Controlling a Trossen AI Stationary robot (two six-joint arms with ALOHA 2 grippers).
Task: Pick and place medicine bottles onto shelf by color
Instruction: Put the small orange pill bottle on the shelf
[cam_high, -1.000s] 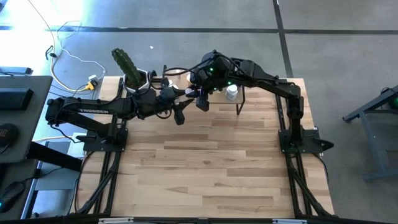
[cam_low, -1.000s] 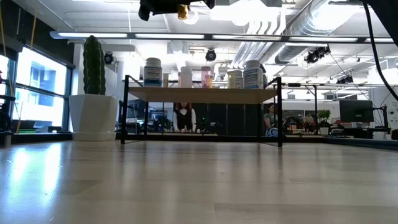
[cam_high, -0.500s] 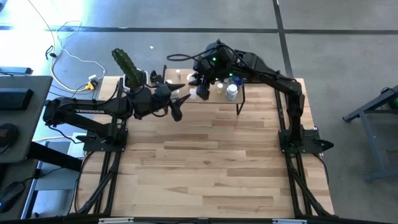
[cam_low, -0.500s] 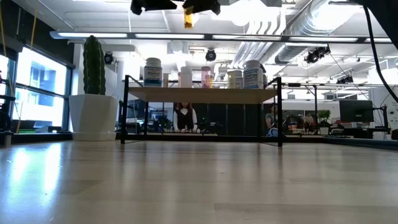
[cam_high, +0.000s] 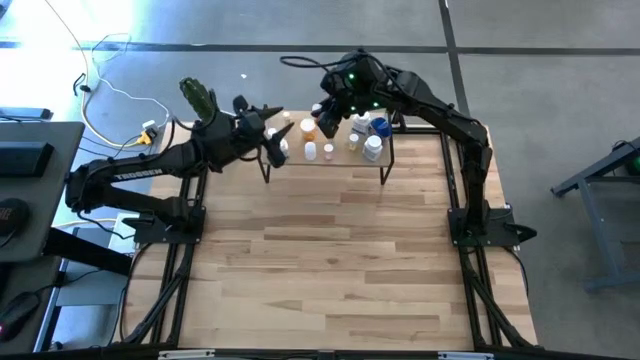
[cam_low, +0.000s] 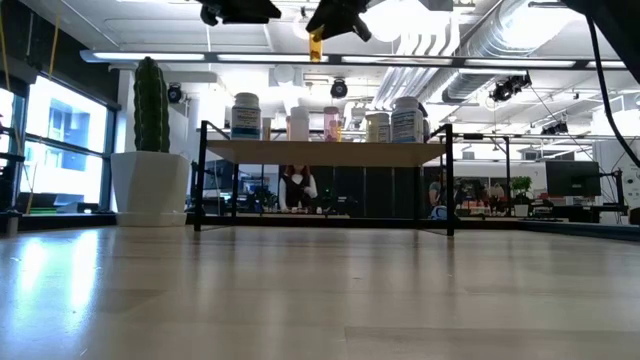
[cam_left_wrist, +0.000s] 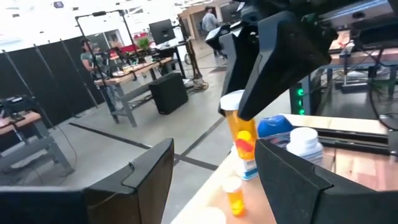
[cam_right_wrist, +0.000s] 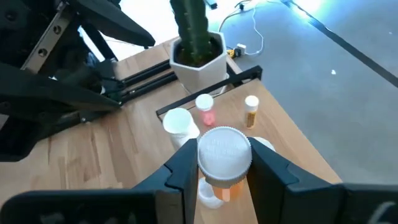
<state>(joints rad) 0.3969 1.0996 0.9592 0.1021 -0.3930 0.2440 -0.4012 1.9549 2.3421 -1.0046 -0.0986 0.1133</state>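
- Holding an orange pill bottle (cam_right_wrist: 224, 163) by its sides, the right gripper (cam_right_wrist: 219, 167) hangs above the shelf (cam_high: 340, 160), fingers pinched just under the bottle's ribbed white cap.
- Seen from table height, that bottle (cam_low: 316, 45) hangs well clear above the row of bottles already standing on the board.
- Dropping it onto the crowded row could topple a neighbour, since the white jar (cam_right_wrist: 179, 121), the pink bottle (cam_right_wrist: 205, 111) and the small orange bottle (cam_right_wrist: 251, 109) stand close together beneath it.
- Setting it down in the wrong colour group is the other risk; its proper place is probably beside the small orange bottle, though the overhead picture is too coarse to show the grouping clearly.
- Crowding is a hazard too: the left gripper (cam_high: 272, 152) sits at the shelf's left end with its fingers spread wide and nothing between them, near the right arm, so a careless swing could bring the two together.
- Looking at the bottle itself, it is translucent amber with red and yellow contents showing through and hangs upright, cap topmost.
- Beside the shelf stands the cactus pot (cam_right_wrist: 198, 57), apart from the work.
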